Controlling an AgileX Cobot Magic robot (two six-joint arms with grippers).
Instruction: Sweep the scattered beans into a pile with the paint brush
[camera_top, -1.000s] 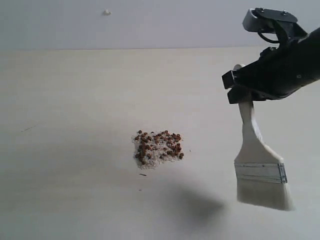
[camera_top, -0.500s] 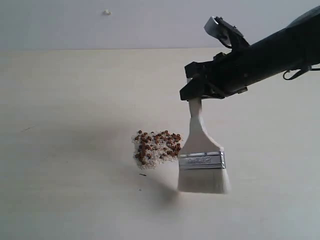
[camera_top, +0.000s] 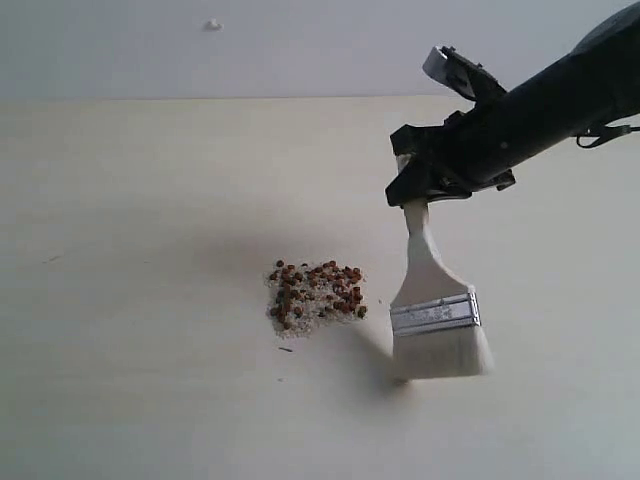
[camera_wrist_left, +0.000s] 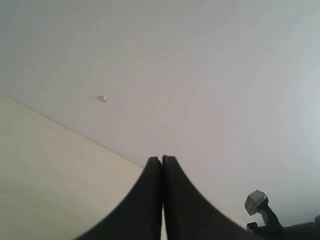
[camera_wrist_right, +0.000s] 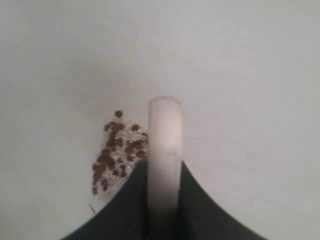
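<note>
Pale matte table (camera_top: 150, 200), plain grey-white wall (camera_top: 320, 45) behind. The beans (camera_top: 315, 296) already sit in 1 compact patch near the table's centre: small round reddish-brown pellets over pale gritty crumbs. A few stragglers at its rim, and 1 dark sliver (camera_top: 286, 349) on its near side. Judgement: sweep mostly done, only edge tidying left. The paint brush (camera_top: 432, 300) hangs bristles-down just right of the patch, apart from it: smooth pale wood handle, bright metal ferrule, flared cream bristles. Whether the tips touch the table cannot be told. Handle top is clamped in the right gripper (camera_top: 415, 188). On the left gripper (camera_wrist_left: 161, 200) the jaws are pressed together on nothing, aimed at the wall.
</note>
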